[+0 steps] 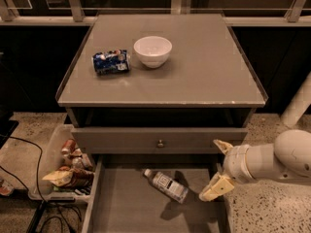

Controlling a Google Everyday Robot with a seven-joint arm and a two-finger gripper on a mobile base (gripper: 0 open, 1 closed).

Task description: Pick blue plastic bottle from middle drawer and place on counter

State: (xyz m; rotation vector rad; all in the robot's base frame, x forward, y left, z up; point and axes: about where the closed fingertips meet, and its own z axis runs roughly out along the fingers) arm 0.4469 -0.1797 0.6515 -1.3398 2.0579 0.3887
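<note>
The gripper (218,169) hung wide open, empty, right of the blue plastic bottle (167,185); a side nudge could roll it away.

No legible text is recorded; print on the blue plastic bottle (166,185) and the crushed can (111,62) cannot be read. The gripper (218,171) is noted at the right side of the middle drawer (121,210).

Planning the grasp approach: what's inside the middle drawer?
The middle drawer holds only the blue plastic bottle, lying on its side, cap toward back left. The gripper, open, is at its right wall, apart from the bottle. The drawer's rear is hidden under the upper drawer front.
</note>
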